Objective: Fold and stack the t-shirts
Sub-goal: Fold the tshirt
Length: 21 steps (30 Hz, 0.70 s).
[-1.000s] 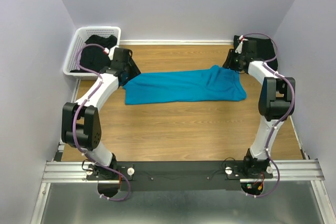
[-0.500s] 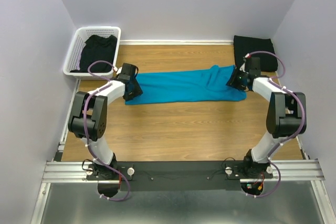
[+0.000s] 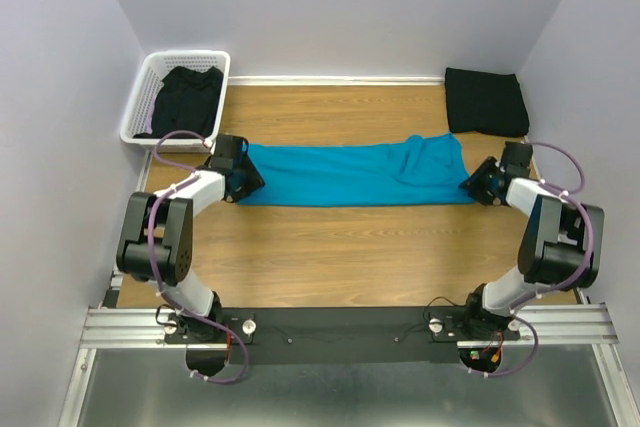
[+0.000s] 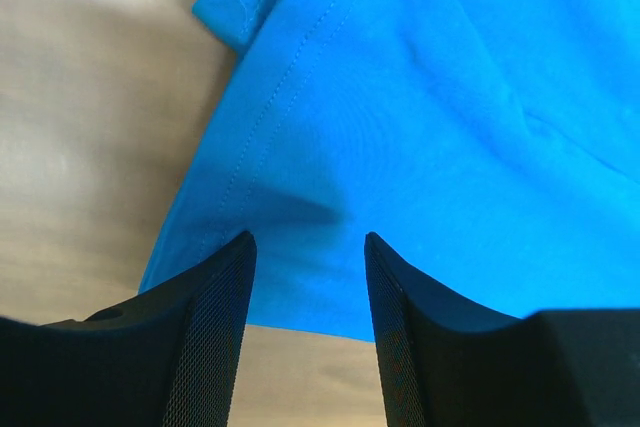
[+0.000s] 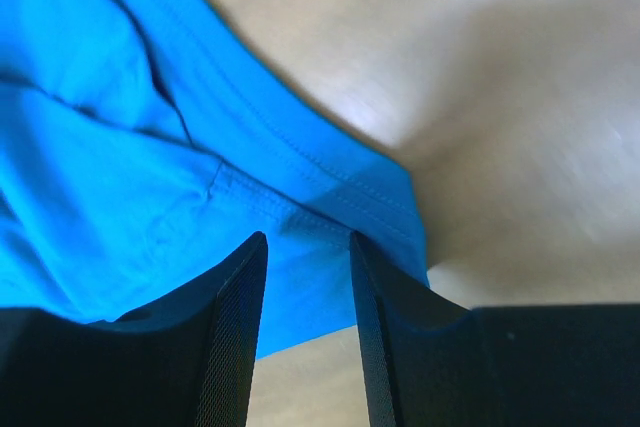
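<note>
**Teal shirt spanned between two parted pincers**

Past the arm bases, the teal t-shirt (image 3: 350, 173) lies as a long flat band across the wooden table (image 3: 340, 257), with one end under each arm. The left gripper (image 4: 305, 239) sits low over the left end. Its fingers are apart, and plain cloth and its lower edge show in the gap between them. The right gripper (image 5: 305, 239) straddles the right end the same way, fingers parted over a seamed, creased edge. Neither visibly pinches cloth.

The risks lie in the next grasp. Jaws closing this near the edge may catch only the hem or only the top layer, so the layers would slide apart on lifting. The right end is rumpled, and a fold made over it would trap those wrinkles. An uneven pull from the two arms would skew the band.

Whether the fingertips press on the fabric cannot be told, nor how many layers the band has. Its sleeves and collar are hard to pick out.

At the far right lies a folded black t-shirt (image 3: 485, 100). At the far left a white basket (image 3: 138, 107) holds dark t-shirts (image 3: 188, 95), but how many is unclear.
</note>
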Tool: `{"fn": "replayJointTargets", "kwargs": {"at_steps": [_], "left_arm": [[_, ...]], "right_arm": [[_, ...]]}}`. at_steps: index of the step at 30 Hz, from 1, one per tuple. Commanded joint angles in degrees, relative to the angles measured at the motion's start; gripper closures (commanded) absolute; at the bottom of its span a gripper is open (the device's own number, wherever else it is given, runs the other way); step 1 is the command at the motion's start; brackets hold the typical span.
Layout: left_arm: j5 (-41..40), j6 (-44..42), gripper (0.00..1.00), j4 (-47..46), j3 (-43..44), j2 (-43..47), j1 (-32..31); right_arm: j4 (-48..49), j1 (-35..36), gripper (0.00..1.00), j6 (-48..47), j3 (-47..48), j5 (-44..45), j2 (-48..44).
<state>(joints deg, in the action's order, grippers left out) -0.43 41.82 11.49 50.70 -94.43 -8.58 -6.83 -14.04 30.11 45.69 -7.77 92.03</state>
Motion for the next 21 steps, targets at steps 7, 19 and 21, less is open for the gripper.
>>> {"fn": "replayJointTargets", "kwargs": {"at_steps": [7, 19, 21], "left_arm": [[6.4, 6.2, 0.43, 9.4, -19.3, 19.0, 0.9], [-1.1, -0.1, 0.32, 11.6, -5.6, 31.6, -11.3], [0.2, -1.3, 0.32, 7.0, -2.2, 27.1, -14.5]], "right_arm": [[-8.6, -6.1, 0.52, 6.6, -14.0, -1.5, -19.6], [-5.0, 10.2, 0.50, -8.1, 5.4, -13.7, -10.5], [-3.5, 10.5, 0.51, -9.1, 9.2, -15.3, -6.9]]}}
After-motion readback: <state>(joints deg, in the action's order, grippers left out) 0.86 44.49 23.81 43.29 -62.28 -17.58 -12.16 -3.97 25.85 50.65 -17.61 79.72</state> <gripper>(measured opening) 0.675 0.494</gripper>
